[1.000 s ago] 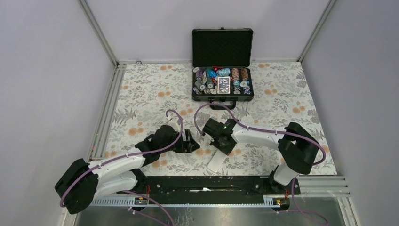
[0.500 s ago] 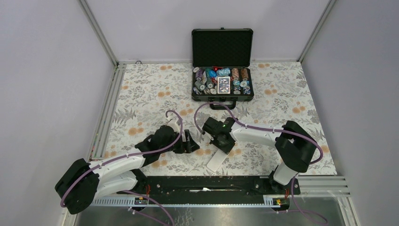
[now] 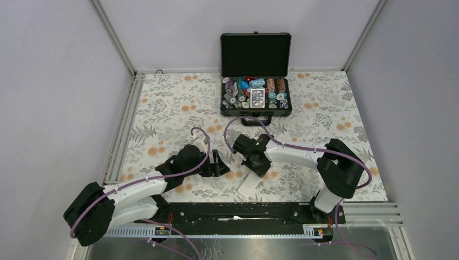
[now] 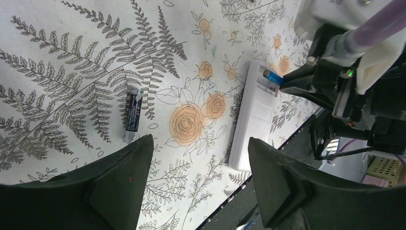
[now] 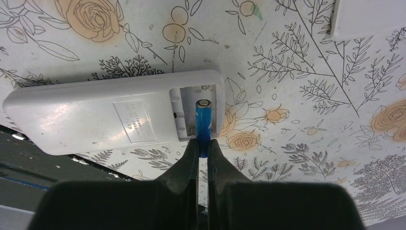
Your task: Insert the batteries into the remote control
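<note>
Blue battery [image 5: 203, 122] at open bay of remote control [image 5: 72, 115].
Right claw [image 5: 201, 143], lower centre, pinches its near end; left claw [image 4: 198, 148] gapes wide, empty; second battery [image 4: 132, 114] lies on counter [image 4: 72, 57], left of frame. Risk: unheld remote may skid under pressure, seating the cell askew.

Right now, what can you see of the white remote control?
The remote control is a glossy white plastic slab with rounded corners, lying flat, back up, on the flowery tablecloth. A label sits mid-back. Its battery bay is open at one end, and the blue battery in the right jaws pokes into it.
</note>
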Action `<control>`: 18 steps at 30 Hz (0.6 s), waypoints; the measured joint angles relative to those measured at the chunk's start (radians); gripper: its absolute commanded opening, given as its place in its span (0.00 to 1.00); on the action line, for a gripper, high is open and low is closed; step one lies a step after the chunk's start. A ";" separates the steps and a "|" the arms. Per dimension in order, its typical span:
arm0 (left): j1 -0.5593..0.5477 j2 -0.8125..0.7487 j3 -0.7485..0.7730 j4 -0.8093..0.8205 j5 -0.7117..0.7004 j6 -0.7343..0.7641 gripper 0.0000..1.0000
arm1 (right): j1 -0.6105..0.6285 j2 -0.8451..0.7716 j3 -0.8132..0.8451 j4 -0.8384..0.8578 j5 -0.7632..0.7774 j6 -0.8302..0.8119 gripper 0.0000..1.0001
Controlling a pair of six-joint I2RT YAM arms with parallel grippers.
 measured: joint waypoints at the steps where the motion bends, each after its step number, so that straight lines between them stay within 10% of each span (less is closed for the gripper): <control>1: 0.000 0.000 -0.003 0.002 0.001 0.000 0.77 | 0.000 0.000 0.005 -0.006 0.000 0.003 0.04; 18: 0.003 0.000 -0.009 0.015 0.006 0.000 0.78 | -0.001 0.045 0.026 -0.019 0.004 0.024 0.14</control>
